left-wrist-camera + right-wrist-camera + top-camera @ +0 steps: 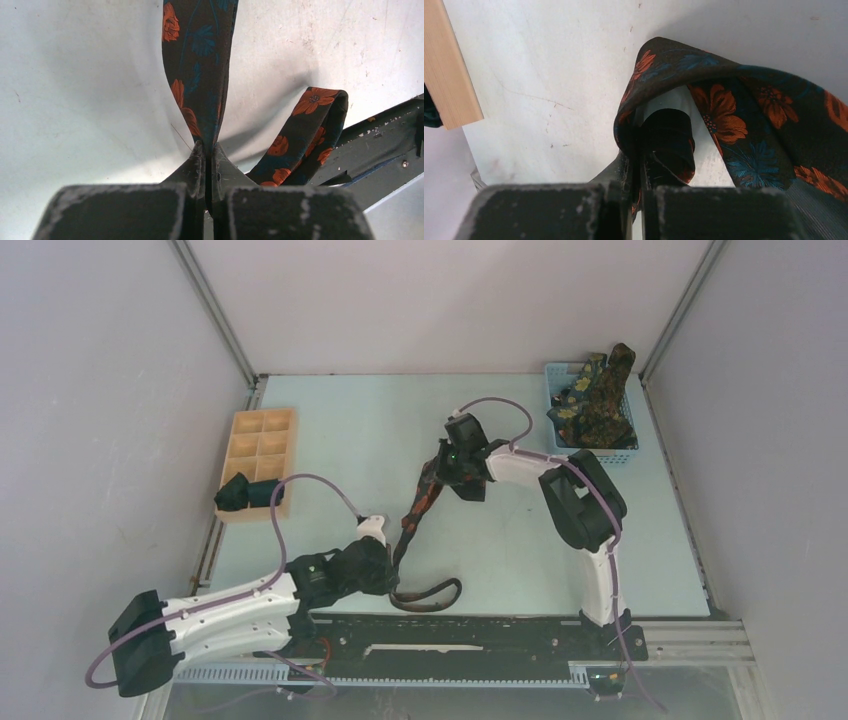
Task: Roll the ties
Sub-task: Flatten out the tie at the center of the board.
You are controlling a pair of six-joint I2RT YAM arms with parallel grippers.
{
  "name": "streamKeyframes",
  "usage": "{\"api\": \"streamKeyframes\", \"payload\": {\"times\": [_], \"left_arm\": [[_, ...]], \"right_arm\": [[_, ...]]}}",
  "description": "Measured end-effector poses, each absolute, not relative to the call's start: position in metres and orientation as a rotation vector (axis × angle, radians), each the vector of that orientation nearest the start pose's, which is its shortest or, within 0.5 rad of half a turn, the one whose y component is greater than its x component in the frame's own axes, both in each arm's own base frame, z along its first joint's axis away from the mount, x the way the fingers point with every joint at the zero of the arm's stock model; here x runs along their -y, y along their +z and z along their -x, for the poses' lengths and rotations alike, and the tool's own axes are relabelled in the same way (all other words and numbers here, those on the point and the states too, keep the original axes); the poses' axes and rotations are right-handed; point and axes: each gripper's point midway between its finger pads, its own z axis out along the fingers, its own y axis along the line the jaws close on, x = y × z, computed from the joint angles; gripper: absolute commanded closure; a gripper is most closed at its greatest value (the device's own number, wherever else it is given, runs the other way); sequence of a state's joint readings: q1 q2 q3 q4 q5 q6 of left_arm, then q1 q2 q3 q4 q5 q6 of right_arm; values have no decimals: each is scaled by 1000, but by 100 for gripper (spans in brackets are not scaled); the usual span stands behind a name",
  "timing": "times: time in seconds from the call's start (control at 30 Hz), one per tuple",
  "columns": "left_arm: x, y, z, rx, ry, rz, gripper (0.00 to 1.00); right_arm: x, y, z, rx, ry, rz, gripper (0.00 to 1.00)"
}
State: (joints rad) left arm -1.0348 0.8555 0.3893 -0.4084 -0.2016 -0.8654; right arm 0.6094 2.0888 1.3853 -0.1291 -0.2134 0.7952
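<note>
Quick check-in from the remote desk. The black tie (200,75), the one with the red-orange flowers, is strung in the air between both arms. The left gripper (207,148) is pinched tight on it partway along, fabric edge-on between the fingers. The right gripper (640,152) is clamped on the far end, with a fold of the tie draped over its fingertips. The rest of it curls loose on the table (330,420), right beside the dark rail (480,635) at the near edge. The green ties (595,390) are heaped in the blue basket (628,452) at the far right, and the wooden tray (262,445) sits far left.

What worries me:
- That right-hand grip looks messy to me. It's a loose bunch and not a flat end, so if I start turning from there the roll probably comes out lopsided or cone-shaped
- The fabric looks slick. Too much tension between the arms and I'd guess it slides out of one pinch, likely the left one, since it only has a thin edge
- The loose tail is close to the rail and could catch there once it gets dragged
- The tie is twisted between the grips, and a twist rolled in won't lie flat
</note>
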Motion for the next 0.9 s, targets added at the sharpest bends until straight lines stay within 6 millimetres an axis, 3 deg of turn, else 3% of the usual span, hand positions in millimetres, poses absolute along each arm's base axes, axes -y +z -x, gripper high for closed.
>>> {"api": "streamKeyframes", "payload": {"times": [0.13, 0.3, 0.53, 0.63, 0.77, 0.83, 0.9], "left_arm": [[199, 48, -124, -2494, -597, -152, 100], [203, 57, -128, -2457, -614, -221, 100], [243, 101, -144, -2312, -860, -333, 100], [247, 106, -161, -2303, -917, -301, 100], [240, 82, -190, -2397, -923, -182, 97], [233, 66, -196, -2458, -904, -130, 84], [227, 54, -196, -2507, -872, -108, 63]], "right_arm": [[-341, 32, -387, -2591, 814, -149, 100], [-298, 44, -384, -2625, 654, -201, 100], [-218, 135, -380, -2480, 355, -235, 100], [-193, 159, -381, -2451, 231, -238, 100], [-189, 150, -395, -2485, 133, -219, 100], [-194, 128, -402, -2532, 103, -200, 100], [-196, 98, -406, -2596, 55, -174, 100]]}}
